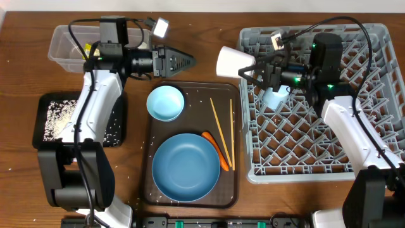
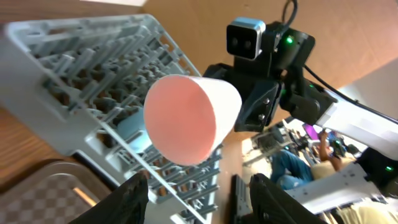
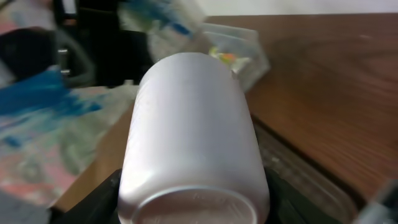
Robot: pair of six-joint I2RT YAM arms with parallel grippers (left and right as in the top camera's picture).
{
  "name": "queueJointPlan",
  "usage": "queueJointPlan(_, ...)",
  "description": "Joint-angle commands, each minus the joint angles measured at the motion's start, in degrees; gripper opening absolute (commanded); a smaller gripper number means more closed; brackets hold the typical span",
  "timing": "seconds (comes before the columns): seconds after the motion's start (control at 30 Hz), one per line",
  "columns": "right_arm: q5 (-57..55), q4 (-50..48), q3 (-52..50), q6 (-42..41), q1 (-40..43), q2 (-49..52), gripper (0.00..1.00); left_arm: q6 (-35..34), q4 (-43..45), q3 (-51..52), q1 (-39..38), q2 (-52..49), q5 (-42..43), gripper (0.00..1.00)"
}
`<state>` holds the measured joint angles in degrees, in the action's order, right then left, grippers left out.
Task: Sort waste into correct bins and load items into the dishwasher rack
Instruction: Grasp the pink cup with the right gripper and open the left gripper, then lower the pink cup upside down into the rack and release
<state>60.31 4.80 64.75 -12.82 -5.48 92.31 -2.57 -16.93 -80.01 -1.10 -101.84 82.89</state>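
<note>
**Operator:** Report the pink cup (image 1: 233, 61) and its grip.

**Technician:** The right pincer (image 1: 248, 68) is clamped on the cup's closed end. The cup lies on its side in the air, mouth facing 9 o'clock, just off the rack's (image 1: 329, 152) 10 o'clock corner. In my judgement, a grip at the base leaves the mouth free, so the cup can be tipped mouth-down onto the pegs.

**Operator:** And the left pincer (image 1: 188, 61)?

**Technician:** It points toward 3 o'clock, straight at the cup's mouth, close but not touching. The left wrist view shows its fingers (image 2: 130, 199) parted with nothing between them, so it carries nothing.

**Operator:** List the containers and their contents.

**Technician:**
- Rack, at 3 o'clock on the table: one blue cup (image 1: 276, 99) sits among the pegs near the 10 o'clock corner. I see nothing else in it.
- Clear tub (image 1: 60, 35), at 10 o'clock: something yellow-green shows inside, but it is too small to identify.
- Black tray (image 1: 47, 98), at 9 o'clock: white rice (image 1: 57, 120).
- Brown tray (image 1: 202, 95), at 6 o'clock: the bowl (image 1: 165, 102) toward 11 o'clock, the plate (image 1: 185, 166) toward 6 o'clock and the chopsticks (image 1: 223, 134) along the 3 o'clock edge. The carrot (image 1: 217, 151) lies between the plate rim and the chopsticks.

**Operator:** Remaining work?

**Technician:** Judging by the layout, the carrot is unsorted, and the bowl, plate and chopsticks are not yet in the rack.
</note>
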Motion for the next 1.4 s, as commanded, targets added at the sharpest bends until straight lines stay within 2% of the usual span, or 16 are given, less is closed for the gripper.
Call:
queueJointPlan(0.0,-9.68,2.54,1.27,0.87,0.31,-0.52,0.27,0.79,-0.09,-0.79,0.5,-0.07,-3.91,0.54)
queueJointPlan(0.1,-17.77,8.61,3.61,0.68,0.31,-1.22,0.25,0.79,-0.39,-0.79,0.5,-0.07,-7.54,0.54)
queueJointPlan(0.27,-37.27,26.05,12.76,3.5,0.2,-1.36,0.24,0.81,-3.69,-0.79,0.5,-0.07,-16.59,0.54)
queueJointPlan(0.47,-46.62,35.78,21.53,4.35,0.15,-1.33,0.23,0.81,-8.44,-0.79,0.48,-0.07,-25.75,0.54)
queueJointPlan(0.67,-53.05,36.87,22.62,4.09,-1.77,-0.37,0.23,0.81,-12.46,-0.79,0.48,-0.07,-31.34,0.54)
queueJointPlan(1.0,-55.3,39.71,22.62,2.89,-7.1,5.95,0.24,0.83,-17.11,-0.79,0.48,-0.07,-37.44,0.54)
queueJointPlan(1.37,-60.11,39.98,22.62,1.49,-8.07,9.94,0.22,1.44,-18.01,-0.79,0.48,-0.07,-37.57,0.54)
